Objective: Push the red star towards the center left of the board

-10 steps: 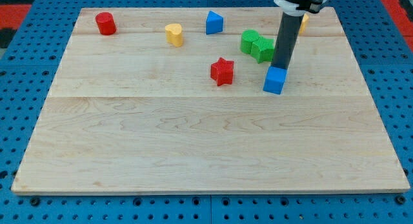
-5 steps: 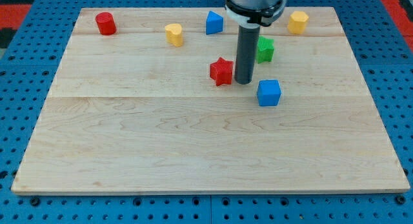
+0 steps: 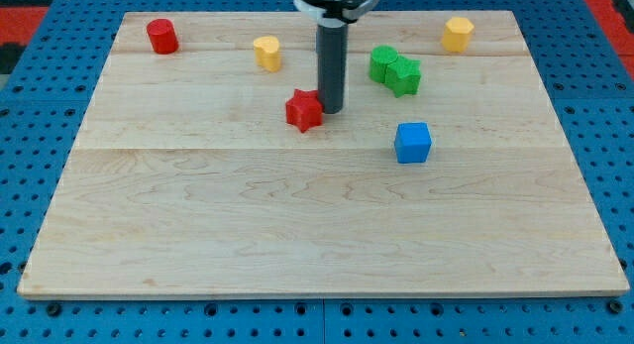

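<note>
With no pincer fitted, my tip point(image 3: 330, 110) touches the red star point(image 3: 304, 110) from the view's right, mid-push; the next move calls for pushing farther left across the bench point(image 3: 297, 225).

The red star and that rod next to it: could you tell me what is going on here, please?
My tip is against the red star on its right side in the view, pushing it toward the board's centre left. The star sits near the board's middle, so the push is not yet done. The blue cube lies apart, to the view's right.
</note>
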